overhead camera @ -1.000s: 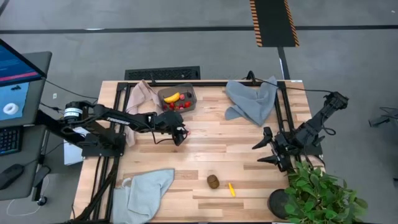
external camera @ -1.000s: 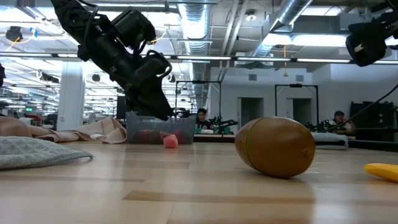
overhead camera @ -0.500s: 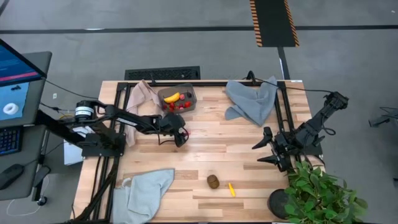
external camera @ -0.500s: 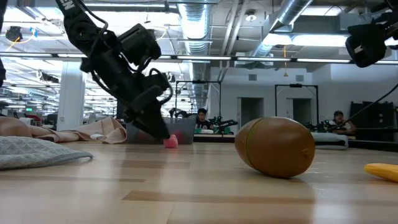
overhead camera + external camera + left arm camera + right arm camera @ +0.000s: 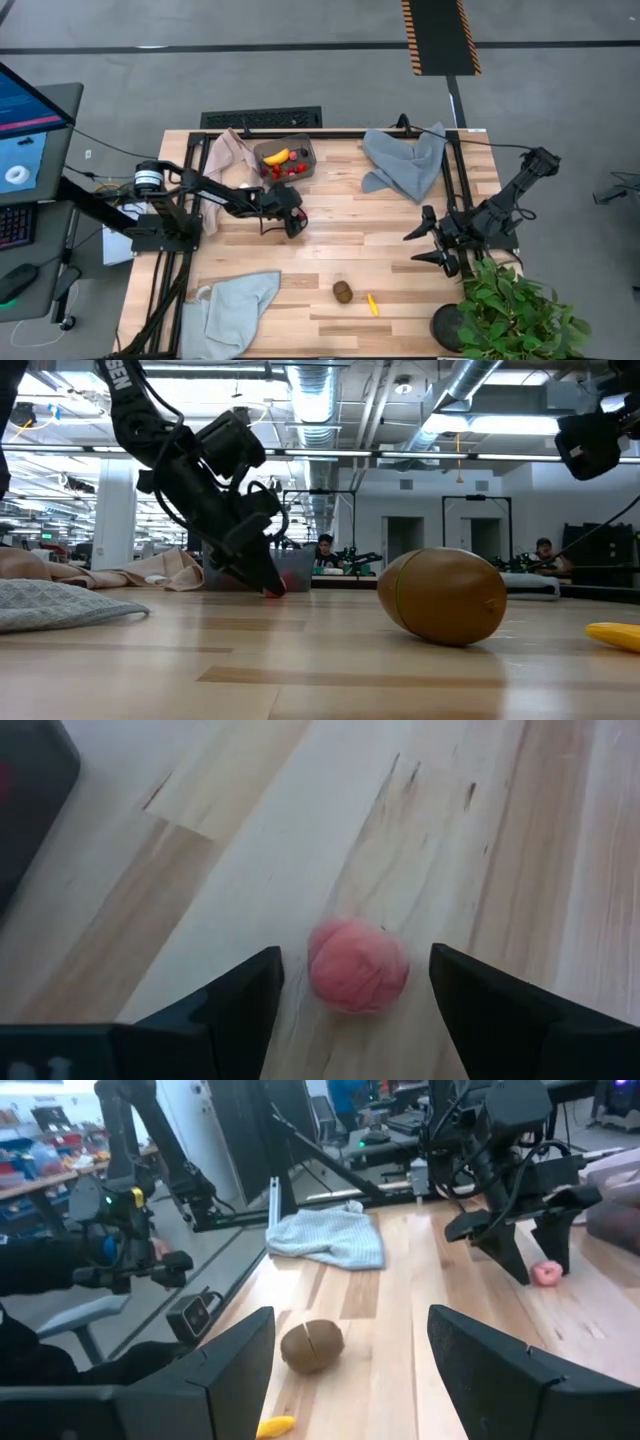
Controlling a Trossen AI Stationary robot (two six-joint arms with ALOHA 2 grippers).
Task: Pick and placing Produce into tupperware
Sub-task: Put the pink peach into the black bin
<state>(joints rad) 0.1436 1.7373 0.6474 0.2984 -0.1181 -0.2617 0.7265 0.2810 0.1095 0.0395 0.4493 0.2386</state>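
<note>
My left gripper (image 5: 355,982) has dropped to the wooden surface (image 5: 380,240), fingers apart around the small pink round berry (image 5: 356,965), 5 o'clock of the translucent grey tub (image 5: 286,157). Grasp comes next. Right gripper (image 5: 418,243) waits, spread.

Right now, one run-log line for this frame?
left gripper: open, straddling pink berry on table | right gripper: open, idle | tupperware: part-filled

Bare bench (image 5: 340,240) is left open between the left gripper (image 5: 294,226) and the right gripper (image 5: 424,240). The pink berry (image 5: 356,965) is flanked by spread fingers (image 5: 240,995), with board clear beyond. The near edge is obstructed by the light blue cloth and potted plant (image 5: 510,315).
</note>
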